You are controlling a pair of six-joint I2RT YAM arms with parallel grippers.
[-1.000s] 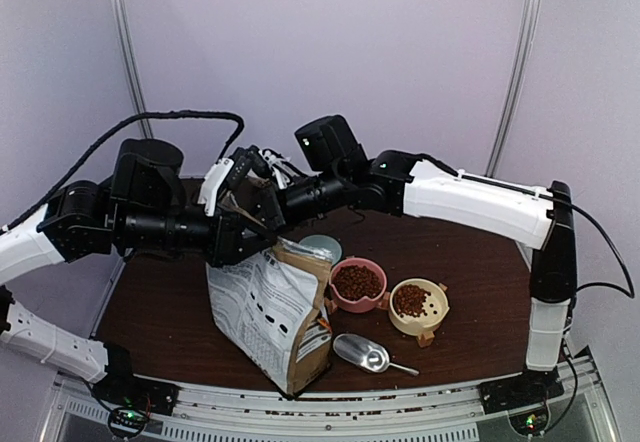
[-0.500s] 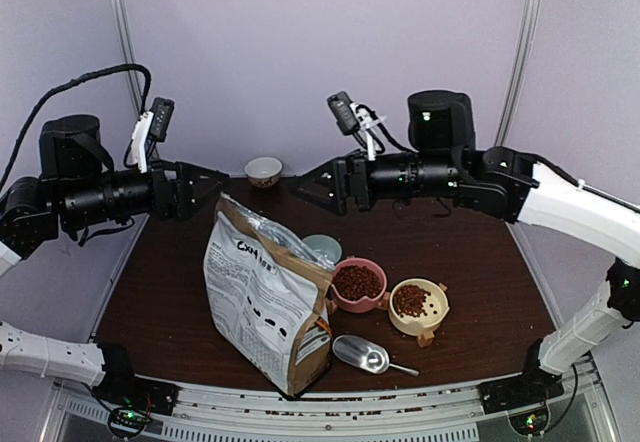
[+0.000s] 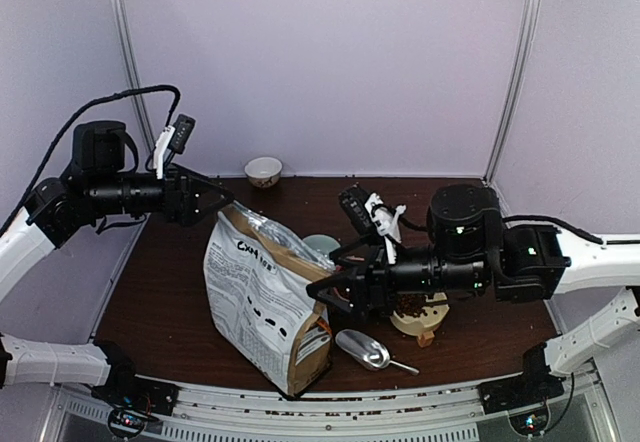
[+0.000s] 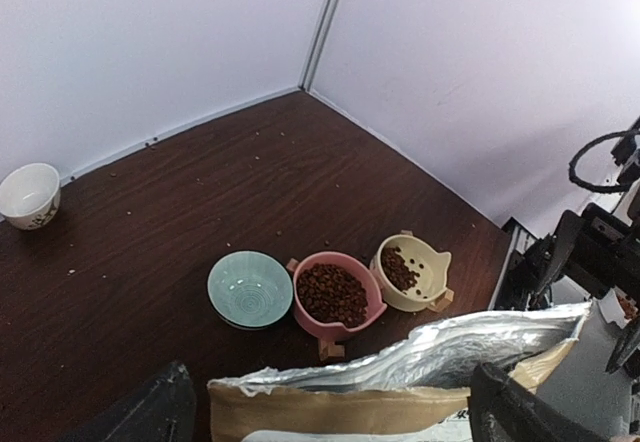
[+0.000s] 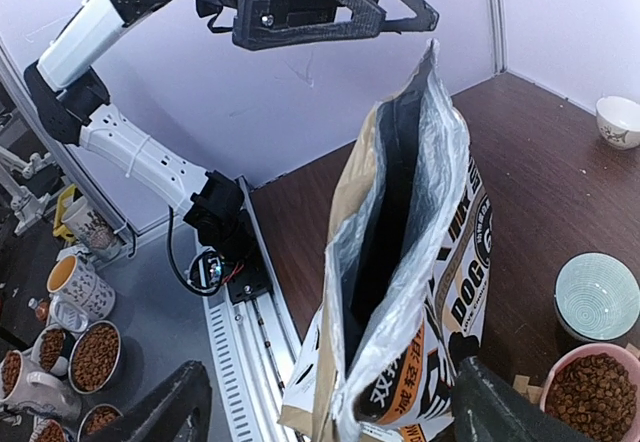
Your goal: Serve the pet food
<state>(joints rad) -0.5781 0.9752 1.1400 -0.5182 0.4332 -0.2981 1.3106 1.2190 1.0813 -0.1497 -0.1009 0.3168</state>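
Top view: tall printed paper bag stands open on the dark wood-grain tabletop, left of centre. Left claw hangs near the bag's upper back corner, released, jaws spread. Right claw sits low, just beside the bag's right edge, also released, gripping nothing. Its arm blocks most of the bowls, with the cream bowl partly showing. Shiny metal scoop lies near the bag's right foot. Small white bowl sits well apart by the back wall. Left wrist view: crinkled foil lip of the bag below, dark fingers wide at the corners. Beyond is a row of a glazed teal bowl, a pink bowl heaped with rounded reddish-brown kibble, and the cream bowl with a thinner scatter of it. Right wrist view: bag upright, mouth gaping, silver lining, kraft-brown gusset; the left claw is above it, the kibble at the lower right.
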